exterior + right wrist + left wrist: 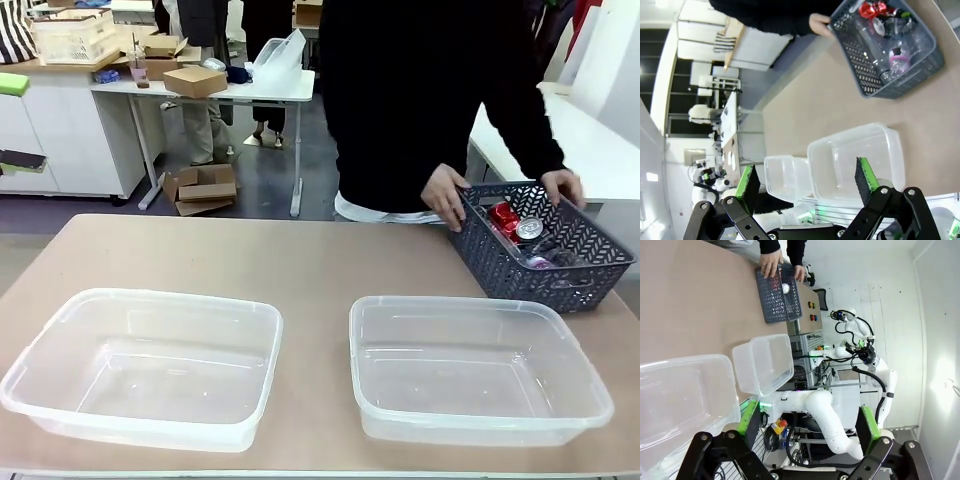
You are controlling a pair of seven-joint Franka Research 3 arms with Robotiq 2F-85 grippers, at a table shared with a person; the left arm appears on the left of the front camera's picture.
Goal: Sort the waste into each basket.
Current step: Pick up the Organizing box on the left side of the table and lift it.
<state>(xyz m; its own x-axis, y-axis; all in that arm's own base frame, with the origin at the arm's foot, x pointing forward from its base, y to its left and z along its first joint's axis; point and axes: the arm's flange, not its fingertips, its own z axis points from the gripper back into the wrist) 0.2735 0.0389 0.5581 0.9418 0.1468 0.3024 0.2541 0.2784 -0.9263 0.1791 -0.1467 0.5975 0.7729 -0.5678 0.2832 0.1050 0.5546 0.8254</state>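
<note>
- Front view, far L: L tub (150,296) sits at my edge of the table (300,250), nothing in it.
- L gripper (807,407), seen in L wrist view: jaws spread wide, nothing between the green pads. L tub is right under it; the waste is well apart, at the other end of the table.
- Mid-right: R tub (450,300) just beside L tub with a gap between, not touching. Also bare inside, so I'd say no sorting done yet.
- Far R: grey basket (560,285) near R tub's far corner; can't tell if they touch. Person grips its far rim, one hand (445,197) on the L corner, other hand (563,186) on the R.
- All waste is in that basket: red can (503,217), silver-top can (530,228) just beside it, clear bottles (892,62) lying flat beneath/next to them.
- R gripper (806,165): wide open, holding nothing.
- Key relation: waste lies ahead of R gripper, past R tub. R arm is clearly nearer; L would have to cross both tubs. In R wrist view the bottles look to lie roughly along the basket's long side, so I'd close across that axis from above, minding the person's hands.
- Print: one bottle has a pink label (898,52); no text or brand legible on it or the cans.
</note>
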